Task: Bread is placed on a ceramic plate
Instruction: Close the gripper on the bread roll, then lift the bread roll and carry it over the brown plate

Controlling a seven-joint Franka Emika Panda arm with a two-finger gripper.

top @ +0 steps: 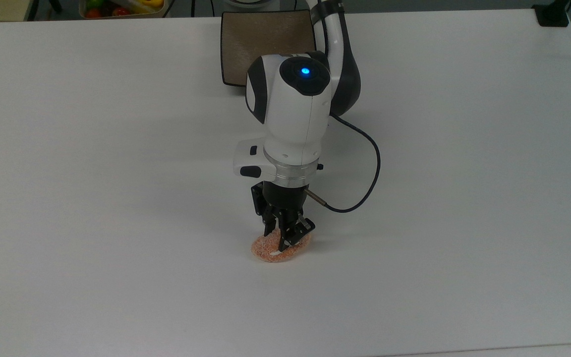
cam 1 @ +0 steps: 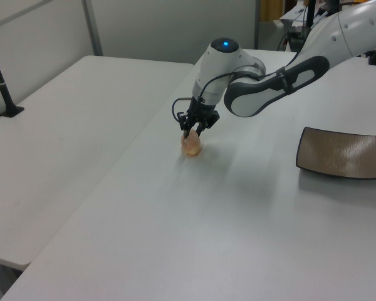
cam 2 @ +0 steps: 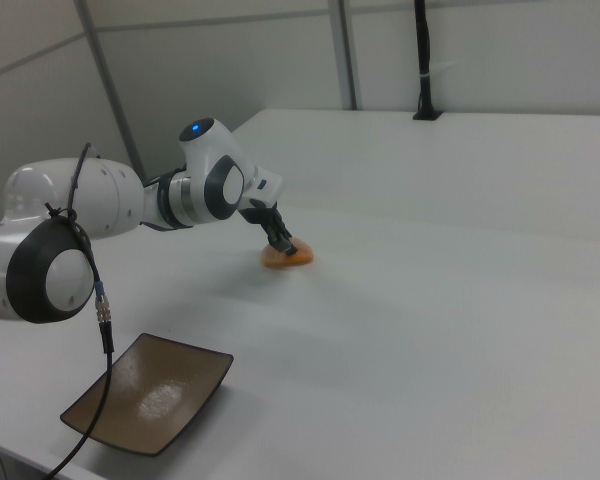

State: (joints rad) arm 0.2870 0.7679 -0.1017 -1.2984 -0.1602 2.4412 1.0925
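The small oval orange-brown sugar-crusted bread (top: 276, 249) lies on the white table (top: 117, 198), with the black two-finger gripper (top: 285, 239) closed on its middle. Risk: a narrow pinch on a soft bun may crush it or let it pivot and drop during transfer. The square brown ceramic plate (top: 260, 39) sits well apart, behind the arm.

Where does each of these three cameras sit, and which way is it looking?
Top view: high above the white table, looking down; the arm's wrist, gripper and the small oval orange-brown bun show.
Left view: raised beside the table, looking across; the arm enters from the left view's right.
Right view: opposite side, arm entering from the right view's left.
All three share the square brown ceramic plate.
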